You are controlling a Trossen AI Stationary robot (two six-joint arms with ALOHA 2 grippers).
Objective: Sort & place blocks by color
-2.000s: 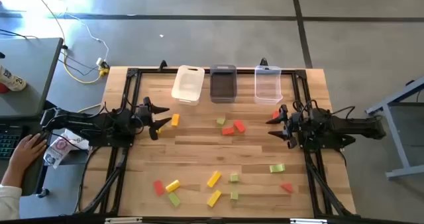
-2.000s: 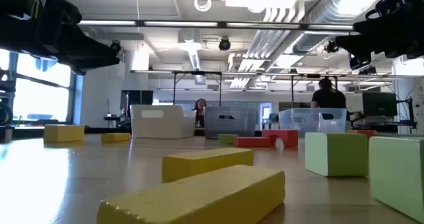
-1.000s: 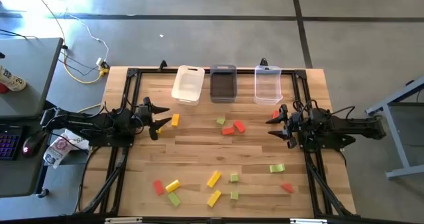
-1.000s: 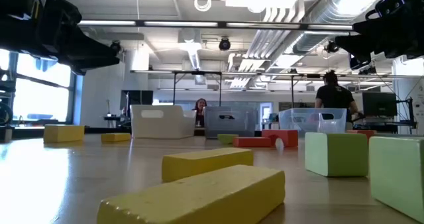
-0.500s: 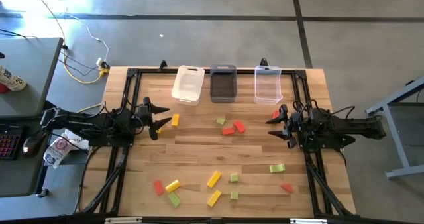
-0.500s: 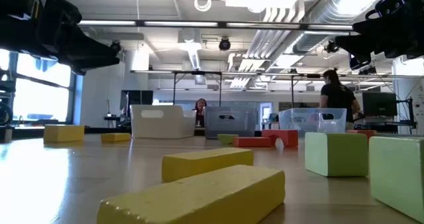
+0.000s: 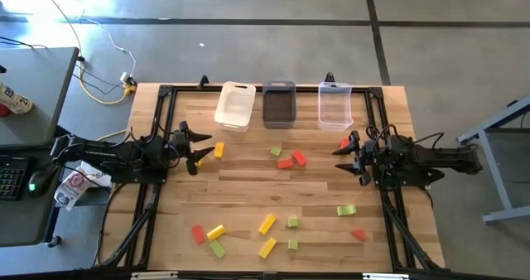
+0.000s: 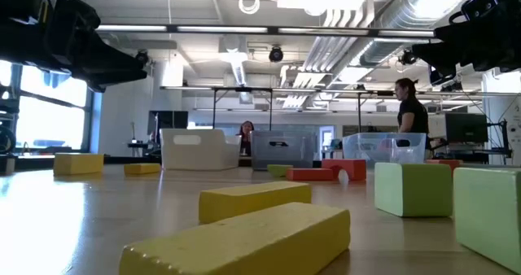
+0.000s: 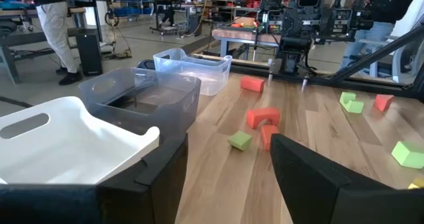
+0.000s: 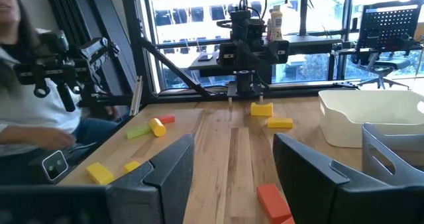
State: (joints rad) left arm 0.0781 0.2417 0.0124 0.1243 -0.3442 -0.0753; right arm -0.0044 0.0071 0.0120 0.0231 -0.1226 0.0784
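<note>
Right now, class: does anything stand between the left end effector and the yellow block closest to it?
Nothing visible does. In the high view the left end effector is open above the table's left side, and the yellow block lies just beyond its tips on bare wood. The white bin sits farther back, off that line.

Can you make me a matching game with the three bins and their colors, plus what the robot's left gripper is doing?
Things:
1. bin nearest the left arm
2. middle bin
3. bin nearest the right arm
4. left gripper

Descriptions:
A. see-through
B. open, holding nothing
C. white
D. grey

Pairs: 1-C, 2-D, 3-A, 4-B
</note>
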